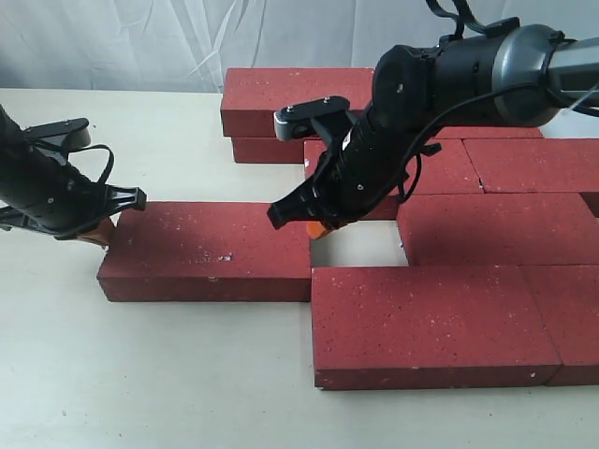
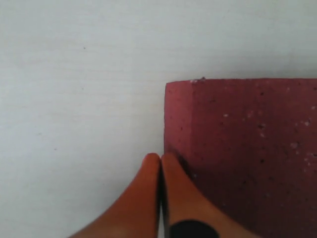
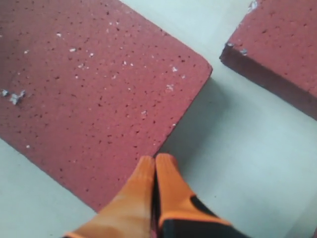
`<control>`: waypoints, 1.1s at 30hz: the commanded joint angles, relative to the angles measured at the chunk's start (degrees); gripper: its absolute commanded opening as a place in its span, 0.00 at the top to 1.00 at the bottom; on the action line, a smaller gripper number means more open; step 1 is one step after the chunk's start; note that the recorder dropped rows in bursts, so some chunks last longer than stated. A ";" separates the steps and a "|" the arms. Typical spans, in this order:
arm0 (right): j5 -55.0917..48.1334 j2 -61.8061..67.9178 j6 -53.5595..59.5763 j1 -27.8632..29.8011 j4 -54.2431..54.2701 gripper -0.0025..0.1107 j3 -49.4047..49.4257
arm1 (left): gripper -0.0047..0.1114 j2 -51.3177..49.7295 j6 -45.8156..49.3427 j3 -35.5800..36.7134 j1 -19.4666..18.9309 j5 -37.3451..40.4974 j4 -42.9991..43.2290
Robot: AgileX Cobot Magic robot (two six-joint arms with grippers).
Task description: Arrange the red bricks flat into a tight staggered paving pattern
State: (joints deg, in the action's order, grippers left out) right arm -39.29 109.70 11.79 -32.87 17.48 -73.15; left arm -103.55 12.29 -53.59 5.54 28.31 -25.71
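Left end effector (image 2: 160,159), tips together, sits at one end of the loose red brick (image 1: 211,245); right end effector (image 3: 155,159), tips together, at the other.

Flat, flecked red bricks (image 1: 426,323), partly paved

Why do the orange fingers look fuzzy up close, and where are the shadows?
Left wrist view: the left fingers sit close to the lens and blur; the brick edge looks soft too. Right wrist view: the right fingers are soft, the brick's white flecks sharper, a dark shadow lying on the table beside it. Exterior view: even light, no glare, all fairly sharp.
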 commanded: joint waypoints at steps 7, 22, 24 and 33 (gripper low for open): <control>-6.39 -0.38 10.20 -1.13 11.73 0.98 -0.29 | 0.96 -0.09 1.64 -2.29 0.35 2.06 0.30; -11.28 0.22 13.63 -5.07 6.05 0.98 -0.29 | 0.96 -0.09 1.32 -5.43 -1.44 9.61 9.13; -11.16 0.75 13.51 -5.46 6.05 0.98 -0.29 | 0.96 -0.09 1.24 -5.43 -1.95 9.84 8.72; -9.80 4.21 11.66 -5.44 5.53 0.98 -0.29 | 0.96 -0.09 1.24 -5.43 -1.95 9.60 8.18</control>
State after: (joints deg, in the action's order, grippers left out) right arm -49.94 113.40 24.62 -38.21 23.82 -73.15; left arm -103.65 13.77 -58.72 3.79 38.14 -17.19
